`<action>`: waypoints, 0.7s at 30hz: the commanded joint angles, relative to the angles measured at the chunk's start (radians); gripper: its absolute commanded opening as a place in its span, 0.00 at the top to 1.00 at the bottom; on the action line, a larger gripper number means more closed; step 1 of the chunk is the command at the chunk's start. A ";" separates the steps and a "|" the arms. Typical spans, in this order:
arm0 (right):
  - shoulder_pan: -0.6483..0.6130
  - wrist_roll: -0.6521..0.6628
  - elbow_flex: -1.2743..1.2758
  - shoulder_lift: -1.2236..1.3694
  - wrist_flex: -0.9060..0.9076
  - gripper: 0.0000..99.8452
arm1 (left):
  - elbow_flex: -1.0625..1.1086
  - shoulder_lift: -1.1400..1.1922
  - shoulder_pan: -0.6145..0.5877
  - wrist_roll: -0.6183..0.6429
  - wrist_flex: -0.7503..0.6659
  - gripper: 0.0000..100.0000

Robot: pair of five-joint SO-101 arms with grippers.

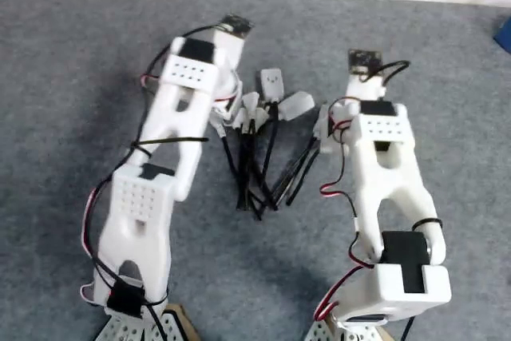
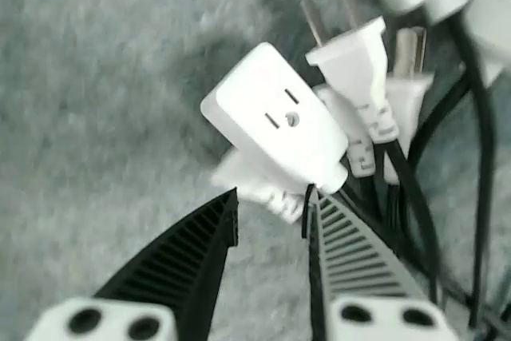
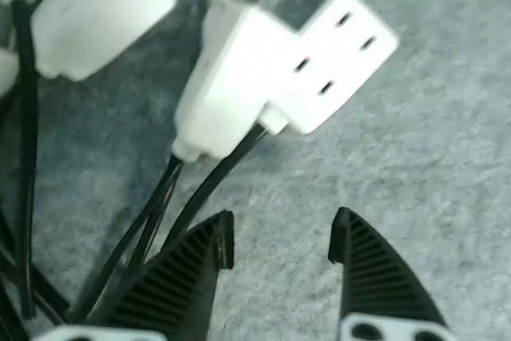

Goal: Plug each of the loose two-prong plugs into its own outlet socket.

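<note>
Your left gripper (image 2: 271, 217) hangs part open and empty, tips just short of a white outlet socket (image 2: 275, 121) on grey carpet (image 2: 96, 77), 2 loose plugs (image 2: 355, 53) beside it. Grip the socket's flat sides, leaving its slots clear. Your right gripper (image 3: 283, 237) gapes empty.

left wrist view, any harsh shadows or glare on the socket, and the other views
Left wrist view: outlet socket evenly lit, no glare, soft shadow on the carpet beside it. Right wrist view: faint shadow by the plug. High view: diffuse light, no hard shadows.
</note>
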 commanded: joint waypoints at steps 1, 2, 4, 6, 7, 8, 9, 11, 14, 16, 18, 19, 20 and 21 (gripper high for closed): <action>-0.012 -0.005 0.001 -0.018 -0.024 0.79 | -0.154 0.071 0.019 -0.008 0.011 0.83; -0.012 -0.005 -0.001 -0.018 -0.024 0.79 | -0.180 0.091 0.013 -0.008 0.011 0.83; -0.013 -0.005 -0.001 -0.018 -0.025 0.79 | -0.228 0.122 -0.005 -0.008 0.011 0.83; -0.013 -0.005 -0.001 -0.018 -0.025 0.79 | -0.262 0.139 -0.018 -0.008 0.011 0.83; -0.015 -0.005 -0.001 -0.018 -0.025 0.79 | -0.271 0.142 -0.022 -0.006 0.011 0.83; -0.021 -0.005 -0.001 -0.018 -0.025 0.79 | -0.275 0.143 -0.025 -0.006 0.011 0.83; -0.030 -0.005 -0.001 -0.018 -0.025 0.79 | -0.277 0.143 -0.027 -0.006 0.011 0.83; -0.053 -0.005 0.004 -0.018 -0.025 0.79 | -0.277 0.143 -0.028 -0.006 0.011 0.83; -0.093 -0.005 0.005 -0.013 -0.025 0.79 | -0.277 0.147 -0.028 -0.006 0.011 0.83; -0.107 -0.005 0.007 -0.013 -0.025 0.79 | -0.277 0.147 -0.030 -0.006 0.011 0.83; -0.110 -0.005 0.007 -0.013 -0.025 0.79 | -0.275 0.147 -0.038 -0.006 0.008 0.83; -0.110 -0.005 0.007 -0.013 -0.025 0.79 | -0.274 0.148 -0.044 -0.005 0.005 0.83; -0.110 -0.005 0.007 -0.013 -0.025 0.79 | -0.275 0.148 -0.051 0.006 0.003 0.83; -0.110 -0.005 0.007 -0.013 -0.025 0.79 | -0.278 0.148 -0.062 0.032 0.002 0.83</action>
